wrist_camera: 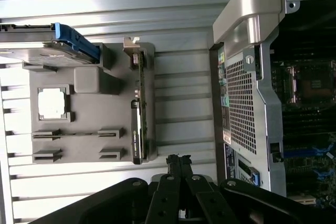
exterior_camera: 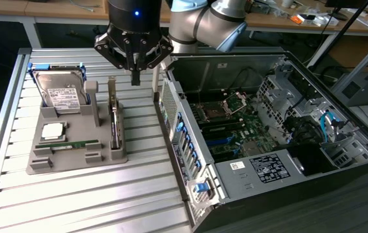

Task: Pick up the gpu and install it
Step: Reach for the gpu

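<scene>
Where the gray holder (exterior_camera: pixel 74 158) sits on the slatted tabletop (exterior_camera: pixel 93 199) in the exterior view, bare slats run free past its near edge and past its side toward the exterior view's left. The open computer case (exterior_camera: pixel 268 126) stands just beside the holder's other side, leaving only a narrow lane between holder edge and case wall. The gpu (exterior_camera: pixel 114 119) stands upright on its long edge in the slot along the holder's case-side edge. Also in the holder are a hard drive (exterior_camera: pixel 59 90) propped at the far end, a processor chip (exterior_camera: pixel 53 130) and a RAM stick (exterior_camera: pixel 67 144) nearer the front. The jaws hang in the air above the holder's case-side edge, pressed together with no gap, gripping nothing and touching nothing.

Seen from the wrist, the gpu (wrist_camera: pixel 136 129) shows edge-on along the same edge of the holder (wrist_camera: pixel 100 114). A strip of bare tabletop (wrist_camera: pixel 178 98) separates it from the perforated case wall (wrist_camera: pixel 242 103). The tips of the jaws meet, closed on empty air, over bare slats just off the holder's edge.
</scene>
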Controlling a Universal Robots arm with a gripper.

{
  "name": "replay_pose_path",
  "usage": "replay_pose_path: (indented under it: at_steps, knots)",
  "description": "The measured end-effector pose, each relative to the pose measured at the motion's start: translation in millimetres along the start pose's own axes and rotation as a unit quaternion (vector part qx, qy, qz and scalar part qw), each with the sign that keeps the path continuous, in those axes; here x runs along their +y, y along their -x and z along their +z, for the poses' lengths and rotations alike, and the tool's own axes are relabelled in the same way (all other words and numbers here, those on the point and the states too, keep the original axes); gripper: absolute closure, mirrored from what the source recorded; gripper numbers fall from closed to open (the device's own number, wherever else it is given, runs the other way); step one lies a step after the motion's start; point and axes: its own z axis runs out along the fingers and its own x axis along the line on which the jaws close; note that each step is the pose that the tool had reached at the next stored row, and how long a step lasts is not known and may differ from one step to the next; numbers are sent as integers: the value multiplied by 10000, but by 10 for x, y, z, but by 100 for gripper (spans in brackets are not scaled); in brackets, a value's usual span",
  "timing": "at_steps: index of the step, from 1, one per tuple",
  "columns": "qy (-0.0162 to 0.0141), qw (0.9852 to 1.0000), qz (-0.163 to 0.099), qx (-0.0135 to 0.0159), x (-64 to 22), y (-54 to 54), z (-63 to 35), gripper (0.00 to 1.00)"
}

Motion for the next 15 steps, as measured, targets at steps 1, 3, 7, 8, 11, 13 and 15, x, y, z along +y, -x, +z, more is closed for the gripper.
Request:
replay_pose_path:
  at_steps: [1,3,7,8,11,13,15]
  knots:
    - [0,10000,0,0,0,-5,0,90]
    - [0,10000,0,0,-1,-18,0,90]
    - [0,10000,0,0,-3,-45,1,90]
    - [0,10000,0,0,-4,-53,1,90]
    - [0,10000,0,0,-6,-72,1,90]
    - [0,10000,0,0,-7,-86,1,90]
    - [0,10000,0,0,-8,-105,1,90]
